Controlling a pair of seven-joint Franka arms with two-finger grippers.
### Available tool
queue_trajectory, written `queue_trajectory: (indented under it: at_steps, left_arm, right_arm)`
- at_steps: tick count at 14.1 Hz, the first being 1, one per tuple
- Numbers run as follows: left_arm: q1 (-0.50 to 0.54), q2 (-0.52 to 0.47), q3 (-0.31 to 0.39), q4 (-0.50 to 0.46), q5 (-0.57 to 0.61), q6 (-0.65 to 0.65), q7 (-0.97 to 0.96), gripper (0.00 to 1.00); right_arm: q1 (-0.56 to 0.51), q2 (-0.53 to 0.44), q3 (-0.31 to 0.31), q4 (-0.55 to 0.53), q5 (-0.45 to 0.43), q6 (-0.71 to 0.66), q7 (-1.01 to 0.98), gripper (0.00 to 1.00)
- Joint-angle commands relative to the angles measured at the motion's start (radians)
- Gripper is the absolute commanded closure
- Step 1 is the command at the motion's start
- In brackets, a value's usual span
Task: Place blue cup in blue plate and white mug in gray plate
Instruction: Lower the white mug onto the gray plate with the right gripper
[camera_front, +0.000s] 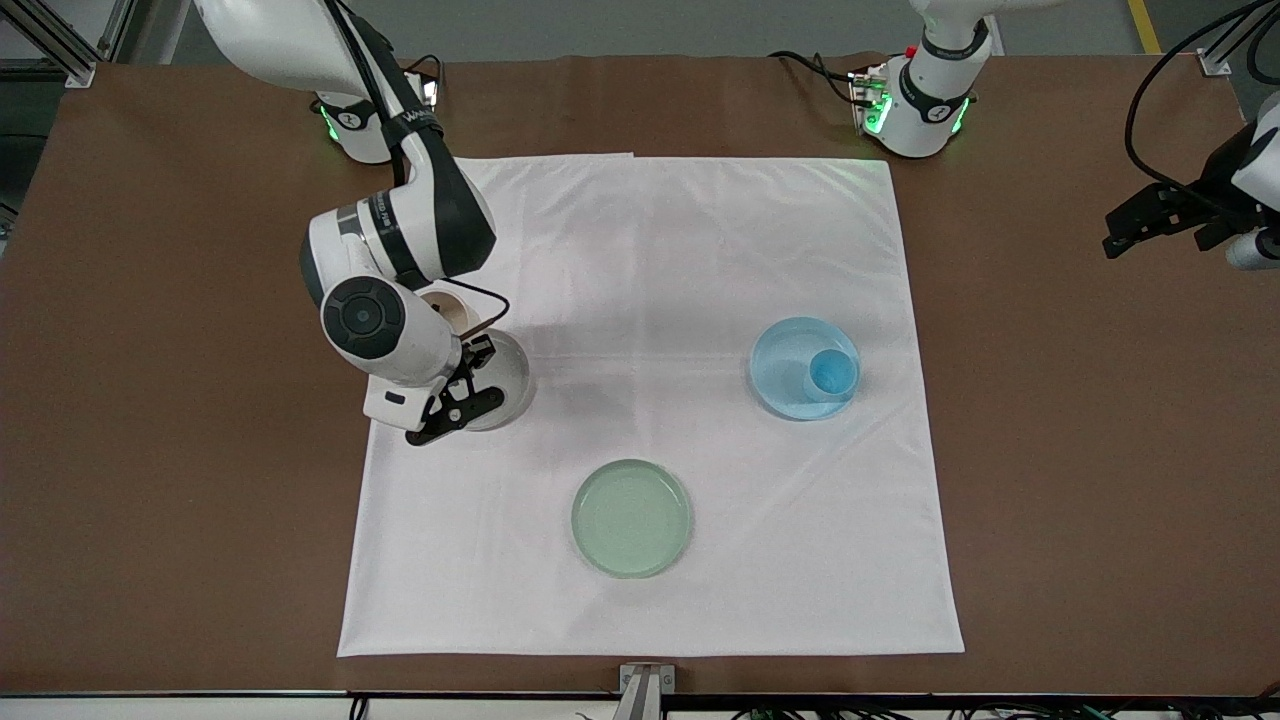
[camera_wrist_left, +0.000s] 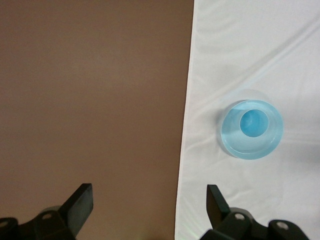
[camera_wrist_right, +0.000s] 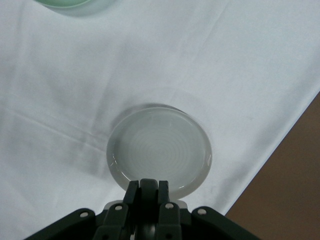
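Blue half looks done: blue cup (camera_front: 832, 373) is sitting upright inside the blue plate (camera_front: 785, 350), toward the left arm's end of the white cloth (camera_front: 650, 250).

Mug half is in hand now. Right gripper (camera_front: 462, 385) is hanging over the gray plate (camera_front: 512, 385) at the right arm's end of the cloth, fingers (camera_wrist_right: 148, 192) pinched mostly but not fully together. White mug (camera_front: 452, 307) is showing only as a cream rim tucked under the arm's wrist, so I can't confirm from the front view how it's being held; in the right wrist view the fingers look clamped on something thin at their tips, probably the mug's handle or wall, but that's a guess. The gray plate there is bare, with no mug set in it yet.

Left gripper (camera_wrist_left: 150, 200) is waiting out over the bare desk (camera_front: 1050, 450) at its own end, fingers spread wide, holding nothing.

Pale green plate (camera_front: 631, 517) is sitting empty, nearer the front camera than both other plates; not part of the job.

Next move, as I read it: centre the mug over the gray plate, lower it until the base is seating flat inside the rim, then open the fingers and lift straight up so the mug isn't getting tipped.
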Motion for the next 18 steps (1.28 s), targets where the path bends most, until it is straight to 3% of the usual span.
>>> queue_trajectory:
  at_steps: [1,8,14,18]
  left_arm:
    - [0.004,-0.028,-0.034,-0.021,-0.017,-0.005,0.007,0.0]
    - [0.001,-0.043,-0.071,-0.018,-0.024,-0.005,-0.016,0.0]
    - [0.004,-0.036,-0.078,-0.016,-0.028,0.001,-0.053,0.0]
    - [0.006,-0.033,-0.078,-0.018,-0.028,0.006,-0.051,0.0]
  right_arm:
    - [0.009,-0.034,-0.005,-0.084,-0.019,0.066,-0.079,1.0]
    - [0.012,-0.037,-0.004,-0.138,-0.02,0.143,-0.312,1.0]
    - [0.032,-0.054,-0.002,-0.211,-0.019,0.247,-0.681,1.0]
    - [0.064,-0.074,0.01,-0.294,-0.01,0.408,-0.91,1.0]
